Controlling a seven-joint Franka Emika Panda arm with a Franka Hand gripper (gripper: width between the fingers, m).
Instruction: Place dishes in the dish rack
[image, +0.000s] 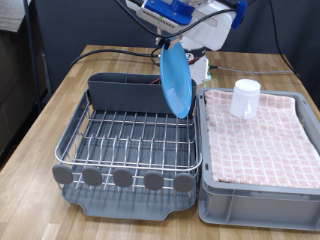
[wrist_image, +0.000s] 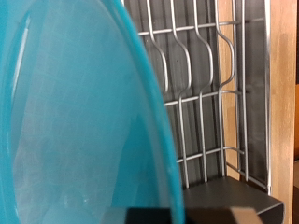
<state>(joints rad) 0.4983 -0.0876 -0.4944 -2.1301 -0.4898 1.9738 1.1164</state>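
One plate (image: 175, 80) clamped upright in gripper (image: 172, 45) | over rack (image: 130, 140) wires — best lowered edge-on between prongs | cup (image: 245, 98) on cloth

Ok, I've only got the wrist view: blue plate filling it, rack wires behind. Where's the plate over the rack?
Observer: The plate hangs on edge under the gripper, above the rack at its exterior-view right side, by the caddy.
Operator: Is the cup racked?
Observer: No, the cup stands on the checked cloth in the crate, right of the rack.
Operator: Anything in the rack?
Observer: No dishes show on its wires.
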